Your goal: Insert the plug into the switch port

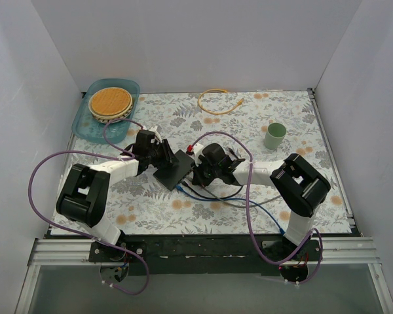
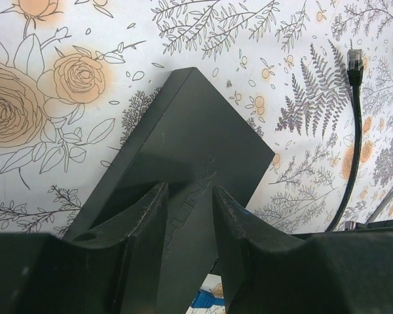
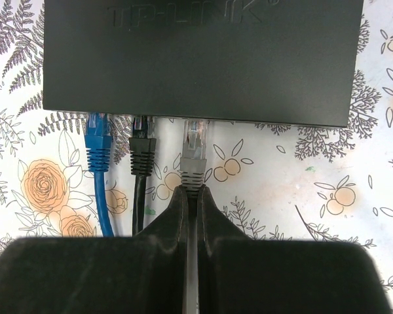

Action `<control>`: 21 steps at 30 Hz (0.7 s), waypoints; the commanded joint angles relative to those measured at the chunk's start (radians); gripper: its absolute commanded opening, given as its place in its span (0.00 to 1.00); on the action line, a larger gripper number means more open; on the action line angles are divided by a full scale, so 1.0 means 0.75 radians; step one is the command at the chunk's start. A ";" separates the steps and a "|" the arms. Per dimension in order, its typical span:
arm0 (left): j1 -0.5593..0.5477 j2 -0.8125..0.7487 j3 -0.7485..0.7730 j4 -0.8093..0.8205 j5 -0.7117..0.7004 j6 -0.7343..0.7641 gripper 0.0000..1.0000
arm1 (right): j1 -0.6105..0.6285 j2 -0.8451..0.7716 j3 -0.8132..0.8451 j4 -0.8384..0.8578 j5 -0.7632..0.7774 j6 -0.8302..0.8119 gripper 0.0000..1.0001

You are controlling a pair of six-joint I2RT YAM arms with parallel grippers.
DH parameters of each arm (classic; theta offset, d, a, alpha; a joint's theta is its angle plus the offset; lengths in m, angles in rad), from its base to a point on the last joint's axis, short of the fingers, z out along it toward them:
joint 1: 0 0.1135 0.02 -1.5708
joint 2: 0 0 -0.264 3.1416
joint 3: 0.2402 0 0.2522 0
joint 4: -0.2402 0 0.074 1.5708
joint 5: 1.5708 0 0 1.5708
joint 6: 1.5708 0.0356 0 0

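Observation:
The switch (image 1: 173, 167) is a flat black box, tilted up at mid-table. My left gripper (image 1: 158, 157) is part open over the switch's top face. My right gripper (image 1: 198, 171) is shut on the grey plug (image 3: 193, 160) at its boot, with the clear tip right at the switch's (image 3: 203, 59) socket edge. A blue plug (image 3: 97, 140) and a black plug (image 3: 143, 147) sit in ports to the left of it.
A loose black cable end (image 2: 355, 62) lies to the right of the switch. A green cup (image 1: 274, 135) stands at right, a yellow cable (image 1: 217, 101) at the back, and a teal tray (image 1: 90, 125) with a wooden disc at back left. Cables trail under the right arm.

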 commanded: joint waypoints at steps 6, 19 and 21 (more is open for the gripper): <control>0.003 0.046 -0.003 -0.067 0.004 0.029 0.33 | 0.003 -0.008 0.045 0.127 0.019 0.009 0.01; 0.003 0.026 0.009 -0.073 0.000 0.025 0.33 | 0.005 -0.020 0.030 0.145 0.048 0.005 0.01; 0.005 0.005 0.029 -0.081 -0.029 0.023 0.35 | 0.005 -0.024 0.020 0.143 0.044 0.003 0.01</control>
